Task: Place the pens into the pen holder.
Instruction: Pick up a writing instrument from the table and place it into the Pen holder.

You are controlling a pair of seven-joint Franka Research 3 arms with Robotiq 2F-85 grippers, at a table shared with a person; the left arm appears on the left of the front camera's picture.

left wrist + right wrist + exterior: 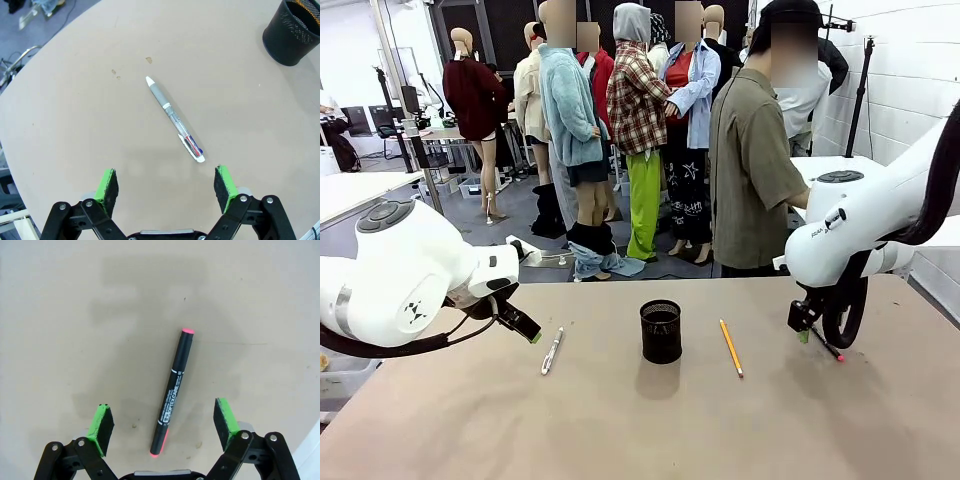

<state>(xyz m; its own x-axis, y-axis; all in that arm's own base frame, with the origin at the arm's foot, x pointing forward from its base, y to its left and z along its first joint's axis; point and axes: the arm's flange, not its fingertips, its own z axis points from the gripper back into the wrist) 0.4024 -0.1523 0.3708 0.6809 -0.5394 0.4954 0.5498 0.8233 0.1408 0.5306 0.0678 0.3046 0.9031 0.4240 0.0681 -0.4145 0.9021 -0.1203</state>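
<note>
Right wrist view: black pink-tipped marker [173,390], white barrel print too blurred.

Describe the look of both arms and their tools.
The left arm and right arm are bulky rounded white shells with grey round joint caps and thick black cables. The left arm bears a small black logo. The left tool and right tool are black linkages with bright green pads.

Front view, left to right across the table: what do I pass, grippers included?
left gripper → silver click pen → pen holder → yellow pencil → right gripper
</note>
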